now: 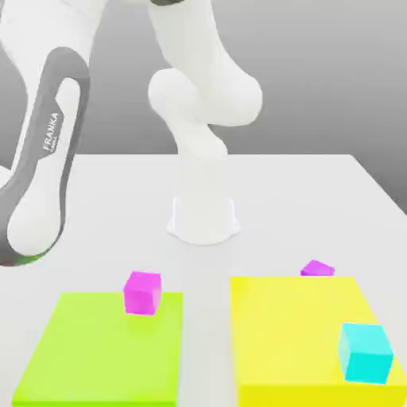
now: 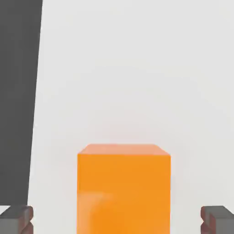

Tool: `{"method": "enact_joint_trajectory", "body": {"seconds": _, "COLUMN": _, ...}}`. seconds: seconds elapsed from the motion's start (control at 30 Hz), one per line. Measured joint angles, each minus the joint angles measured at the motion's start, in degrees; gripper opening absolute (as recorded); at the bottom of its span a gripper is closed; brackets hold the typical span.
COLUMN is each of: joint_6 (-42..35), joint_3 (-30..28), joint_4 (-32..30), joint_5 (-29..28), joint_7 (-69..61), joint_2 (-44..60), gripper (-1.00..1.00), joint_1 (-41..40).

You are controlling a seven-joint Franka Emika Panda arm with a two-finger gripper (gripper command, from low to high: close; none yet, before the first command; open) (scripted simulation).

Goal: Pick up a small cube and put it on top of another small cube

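An orange cube [image 2: 123,192] sits on the white table in the hand view, directly between my fingertips. My gripper [image 2: 117,221] is open, its grey fingertips [image 2: 16,219] standing wide on either side of the cube and clear of its faces. In the exterior view, a magenta cube [image 1: 142,292] rests at the far edge of a green pad [image 1: 95,358]. A second magenta cube [image 1: 316,269] peeks out just behind a yellow pad [image 1: 286,334]. A cyan cube [image 1: 365,352] stands on the yellow pad, toward the exterior view's right.
My arm's white base [image 1: 203,215] stands mid-table behind the two pads, and a grey-and-white arm link [image 1: 40,159] hangs at the exterior view's left. In the hand view, the table edge borders a dark area [image 2: 18,91].
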Motion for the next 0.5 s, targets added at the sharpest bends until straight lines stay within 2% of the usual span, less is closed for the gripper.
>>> {"method": "enact_joint_trajectory", "body": {"seconds": 0.2, "joint_6": 0.7, "joint_3": 0.2, "joint_4": 0.2, "joint_5": 0.3, "joint_7": -0.2, "joint_2": 0.7, "gripper": -1.00, "joint_1": -0.1}}
{"method": "enact_joint_trajectory", "body": {"seconds": 0.33, "joint_6": -3.7, "joint_3": -1.2, "joint_4": -1.1, "joint_5": -1.0, "joint_7": 0.8, "joint_2": -4.8, "gripper": -1.00, "joint_1": 0.9}}
{"method": "enact_joint_trajectory", "body": {"seconds": 0.5, "joint_6": -6.5, "joint_3": -0.8, "joint_4": -8.4, "joint_5": -4.8, "joint_7": -1.5, "joint_2": -15.2, "gripper": -1.00, "joint_1": 3.3}}
